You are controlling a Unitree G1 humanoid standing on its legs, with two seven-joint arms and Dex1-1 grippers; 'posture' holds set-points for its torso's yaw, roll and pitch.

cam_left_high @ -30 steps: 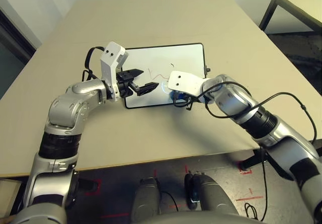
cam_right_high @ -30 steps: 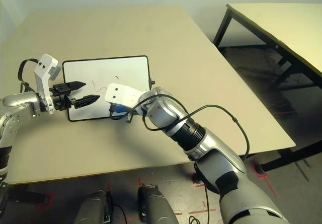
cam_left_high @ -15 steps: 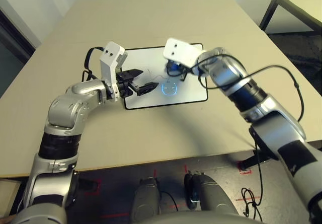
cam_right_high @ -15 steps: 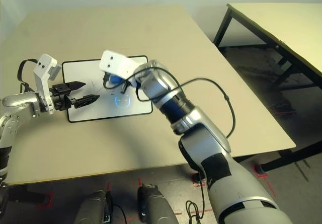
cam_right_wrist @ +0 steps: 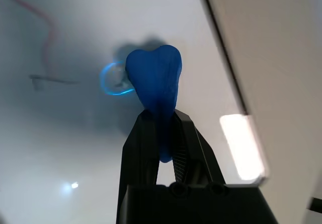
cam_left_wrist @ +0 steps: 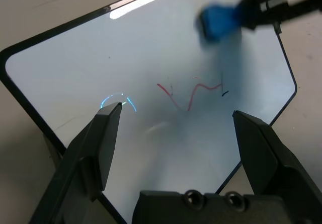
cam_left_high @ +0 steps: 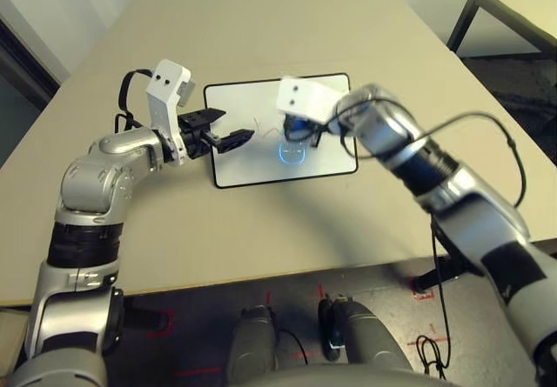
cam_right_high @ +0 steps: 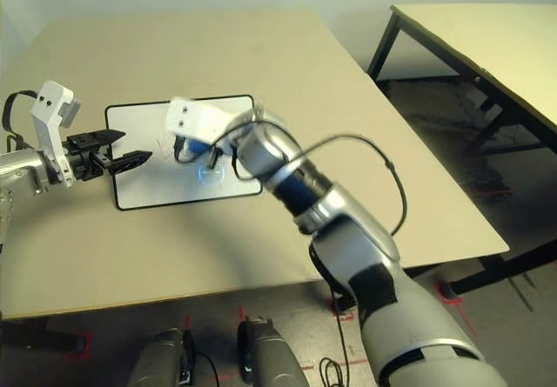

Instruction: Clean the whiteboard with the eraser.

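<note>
On the table [cam_left_high: 261, 22], centre, lies the whiteboard [cam_left_high: 322, 156] with its red scribble [cam_left_wrist: 193, 94] uncleaned. The eraser [cam_right_wrist: 153, 78] — clamped in the right gripper [cam_right_wrist: 161, 138] — hangs above it for wiping. At 9 o'clock the left gripper [cam_left_wrist: 176, 143] hovers, jaws spread, empty — likely placed to steady the board.

Your left arm comes in from the near left, elbow bent, with the forearm running right across the scene. Its left gripper [cam_left_high: 222, 135] points right, and the two black fingers [cam_left_wrist: 100, 143] stand wide apart. Your right arm stretches in from the near right, forearm angled toward the far left. The right gripper [cam_right_wrist: 160, 133] has its fingers pressed together on the eraser [cam_right_wrist: 153, 85], whose blue end sticks out beyond the fingertips.
</note>
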